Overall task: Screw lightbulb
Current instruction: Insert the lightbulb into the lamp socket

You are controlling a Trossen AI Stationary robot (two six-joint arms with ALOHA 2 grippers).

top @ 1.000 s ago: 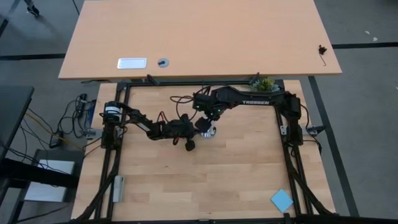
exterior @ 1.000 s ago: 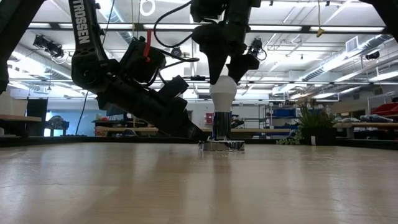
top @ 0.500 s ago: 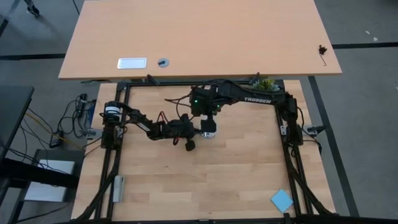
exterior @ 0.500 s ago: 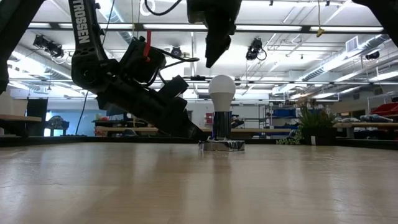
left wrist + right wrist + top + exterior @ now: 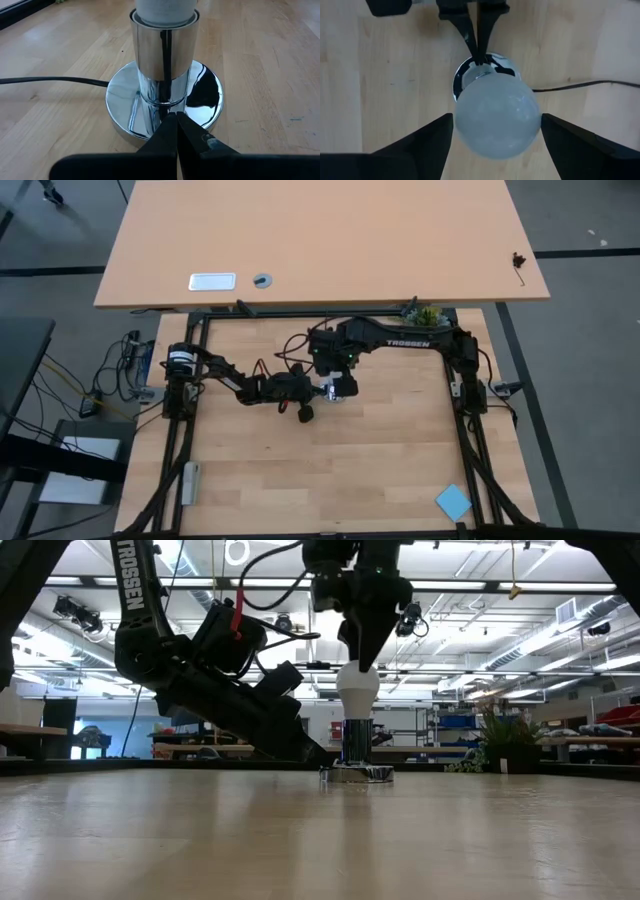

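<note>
right tool [image 5: 492,137] open over bulb [image 5: 497,117] | left tool [image 5: 176,132] closed at socket [image 5: 165,95] | step: re-grip | next: close, twist

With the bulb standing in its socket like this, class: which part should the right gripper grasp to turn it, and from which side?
Grip the lightbulb across its round white dome, coming straight down from above. It stands upright in the socket base, so only the dome is exposed. The right gripper hangs above it, fingers open either side; the left gripper rests closed by the base.

White lightbulb [image 5: 358,686] – chrome socket base [image 5: 165,107]
</note>
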